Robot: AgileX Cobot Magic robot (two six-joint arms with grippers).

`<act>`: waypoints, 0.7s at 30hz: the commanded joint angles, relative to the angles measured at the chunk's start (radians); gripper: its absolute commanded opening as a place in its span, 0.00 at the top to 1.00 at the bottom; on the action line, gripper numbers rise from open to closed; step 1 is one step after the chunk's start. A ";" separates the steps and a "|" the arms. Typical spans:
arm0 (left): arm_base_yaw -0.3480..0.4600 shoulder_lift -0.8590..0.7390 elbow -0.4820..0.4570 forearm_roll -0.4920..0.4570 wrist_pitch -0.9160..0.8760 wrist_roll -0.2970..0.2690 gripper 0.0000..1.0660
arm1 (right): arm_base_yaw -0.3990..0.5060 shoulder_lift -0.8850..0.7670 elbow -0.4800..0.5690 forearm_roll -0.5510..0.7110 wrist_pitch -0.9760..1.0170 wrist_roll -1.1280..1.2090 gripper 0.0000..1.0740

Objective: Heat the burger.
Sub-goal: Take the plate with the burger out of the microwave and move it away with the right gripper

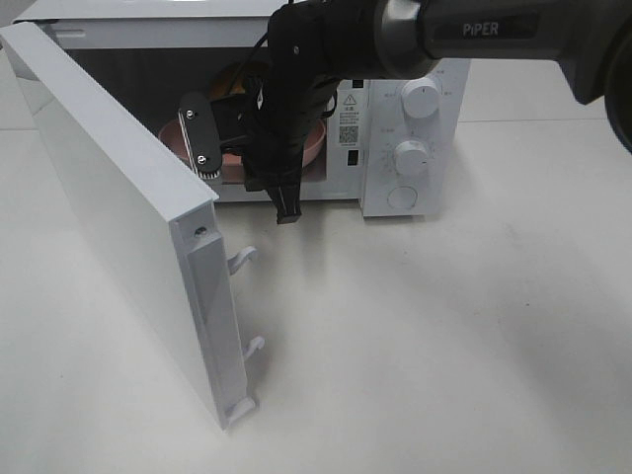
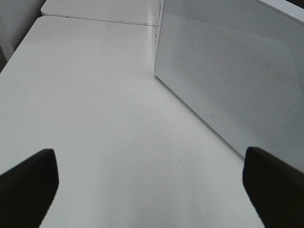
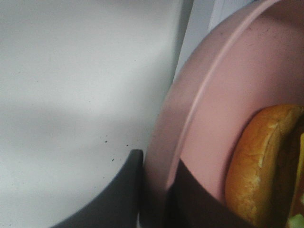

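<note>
The burger [image 3: 266,166] lies on a pink plate [image 3: 209,118], whose rim the right gripper [image 3: 154,190] pinches with narrowed jaws, one finger under it, one on top. Beyond that, plate and burger sit inside the white microwave [image 1: 415,148], its door [image 1: 109,217] swung open. The left gripper [image 2: 149,185] hangs spread wide over the bare table [image 2: 104,109], gripping nothing.

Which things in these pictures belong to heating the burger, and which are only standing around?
Belong to the job:
- burger, on the pink plate
- right gripper, shut on the plate's rim
- microwave, with the plate inside it
- microwave door, open

Only around:
- left gripper, open and holding nothing
- table
</note>
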 commanded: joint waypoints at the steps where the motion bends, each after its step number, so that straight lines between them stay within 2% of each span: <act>1: 0.002 -0.011 0.000 -0.005 -0.001 0.003 0.08 | 0.008 -0.005 0.010 0.018 0.064 -0.009 1.00; 7: 0.002 -0.011 0.000 -0.005 -0.001 0.003 0.08 | 0.008 -0.042 0.091 -0.004 0.021 -0.010 1.00; 8: 0.002 -0.011 0.000 -0.005 -0.001 0.003 0.08 | 0.008 -0.069 0.142 -0.014 -0.024 -0.018 1.00; 10: 0.002 -0.011 0.000 -0.005 -0.001 0.003 0.08 | 0.008 -0.079 0.161 -0.014 -0.041 -0.022 1.00; 12: 0.002 -0.011 0.000 -0.005 -0.001 0.003 0.08 | 0.005 -0.125 0.237 -0.016 -0.089 -0.041 1.00; 21: 0.002 -0.011 0.000 -0.005 -0.001 0.003 0.08 | 0.005 -0.206 0.396 -0.035 -0.263 -0.053 1.00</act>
